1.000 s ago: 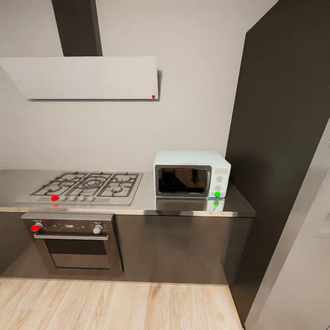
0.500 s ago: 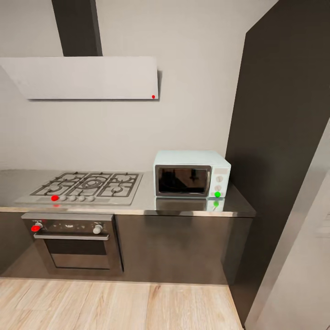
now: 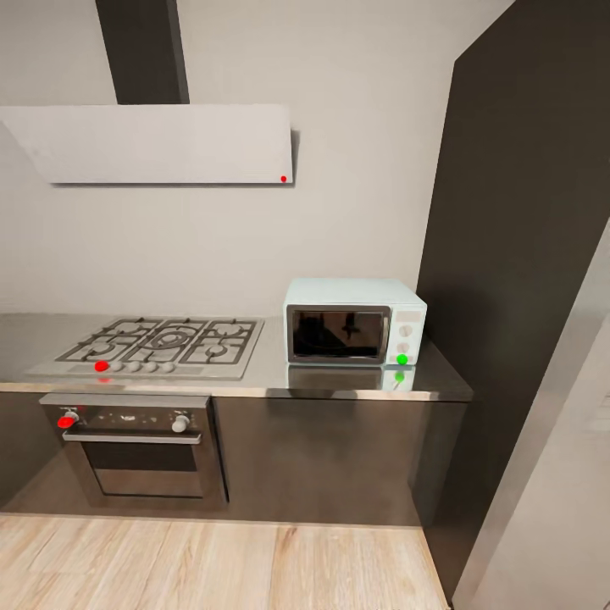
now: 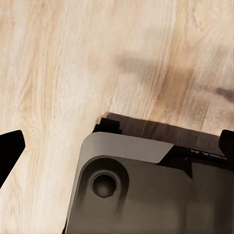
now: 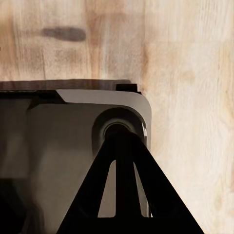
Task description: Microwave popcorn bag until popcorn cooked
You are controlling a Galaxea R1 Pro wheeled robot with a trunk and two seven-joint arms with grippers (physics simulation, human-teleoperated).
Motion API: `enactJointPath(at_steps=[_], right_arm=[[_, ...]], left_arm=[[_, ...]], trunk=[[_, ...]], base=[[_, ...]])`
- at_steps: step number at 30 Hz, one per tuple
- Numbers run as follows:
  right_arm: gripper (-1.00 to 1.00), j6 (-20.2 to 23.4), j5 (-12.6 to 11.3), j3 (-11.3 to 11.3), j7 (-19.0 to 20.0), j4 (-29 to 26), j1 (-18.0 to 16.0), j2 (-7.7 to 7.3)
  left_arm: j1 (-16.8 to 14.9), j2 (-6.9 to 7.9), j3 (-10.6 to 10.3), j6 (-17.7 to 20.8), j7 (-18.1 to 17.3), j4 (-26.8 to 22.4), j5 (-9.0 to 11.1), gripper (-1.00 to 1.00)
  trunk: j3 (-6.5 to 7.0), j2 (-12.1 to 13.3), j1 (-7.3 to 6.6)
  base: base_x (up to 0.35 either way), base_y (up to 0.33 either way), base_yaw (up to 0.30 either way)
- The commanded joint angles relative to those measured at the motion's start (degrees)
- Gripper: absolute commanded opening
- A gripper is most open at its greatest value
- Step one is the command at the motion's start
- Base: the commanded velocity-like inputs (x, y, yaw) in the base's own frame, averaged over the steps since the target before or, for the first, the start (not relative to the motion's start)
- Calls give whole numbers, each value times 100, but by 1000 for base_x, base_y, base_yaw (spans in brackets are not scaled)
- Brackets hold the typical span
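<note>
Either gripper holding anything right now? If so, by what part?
Nothing is held. The left gripper has its fingers spread over bare wood floor; the right gripper's fingers meet with nothing between them.

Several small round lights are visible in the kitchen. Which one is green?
The round light on the microwave, at the bottom of its white side panel. The lights on the hob, oven and hood are red.

Both arms hang low beside the robot's grey base (image 4: 146,195), wrists pointing down. The left gripper (image 4: 117,146) has its dark fingertips (image 4: 9,146) set wide apart. The right gripper's (image 5: 129,195) jaws meet in one dark wedge.
</note>
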Motion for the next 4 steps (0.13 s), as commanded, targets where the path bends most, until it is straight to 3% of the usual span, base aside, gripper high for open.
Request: enactJointPath(at_steps=[1, 4], right_arm=[[-100, -25, 43, -49, 16, 11, -7, -5], [-100, -25, 43, -49, 16, 11, -6, -6]], left_arm=[[-1, 0, -48, -7, 23, -8, 37, 100], [-1, 0, -48, -7, 26, -8, 37, 100]], trunk=[[-7, -5, 0], [-7, -5, 0]], base=[[0, 0, 0], [0, 0, 0]])
